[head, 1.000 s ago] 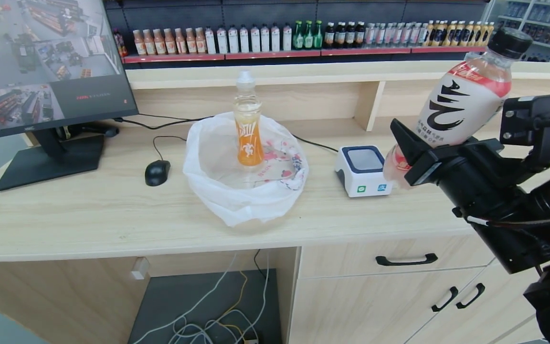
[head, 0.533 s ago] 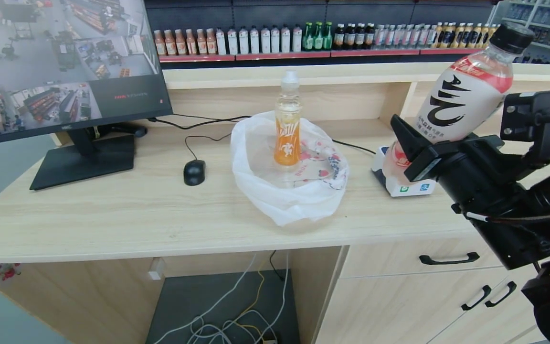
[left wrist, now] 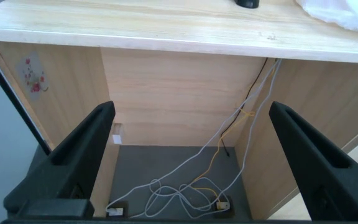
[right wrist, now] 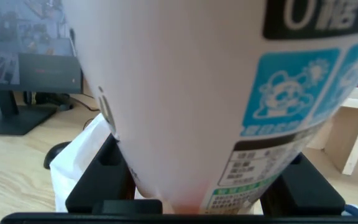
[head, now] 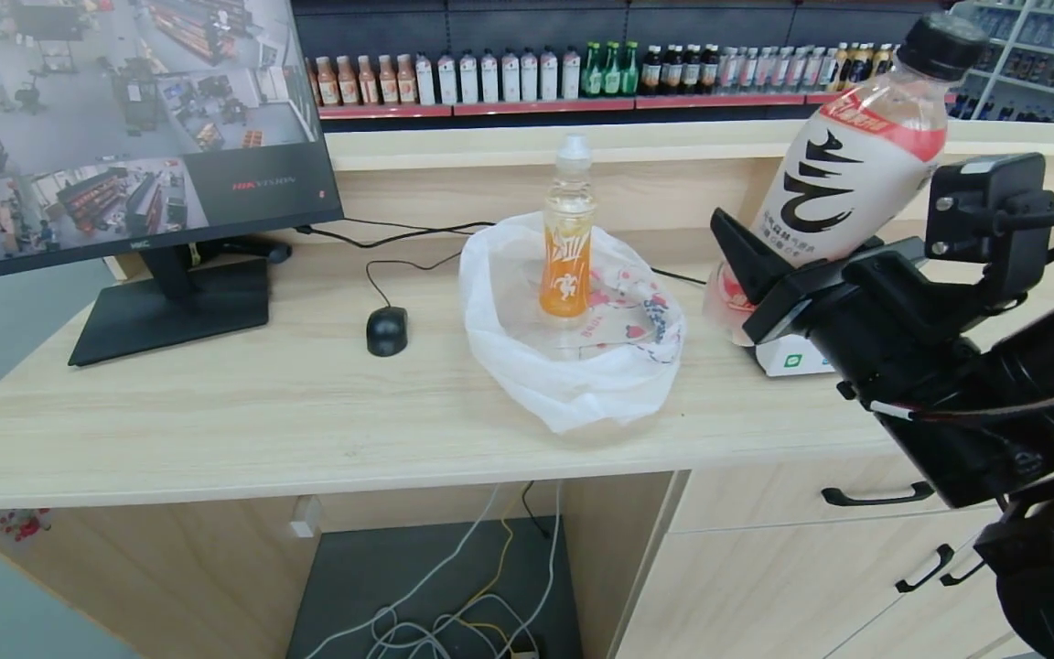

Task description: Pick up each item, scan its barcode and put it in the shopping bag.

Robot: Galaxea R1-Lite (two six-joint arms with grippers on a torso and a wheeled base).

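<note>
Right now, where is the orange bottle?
In the head view, the orange bottle stands upright inside the shopping bag, mid-counter, between the mouse and the scanner.

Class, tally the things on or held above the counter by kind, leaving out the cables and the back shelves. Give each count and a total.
Bottles: 2 (orange bottle, white bottle)
Bag: 1
Mouse: 1
Monitor: 1
Scanner: 1
Total: 6
</note>
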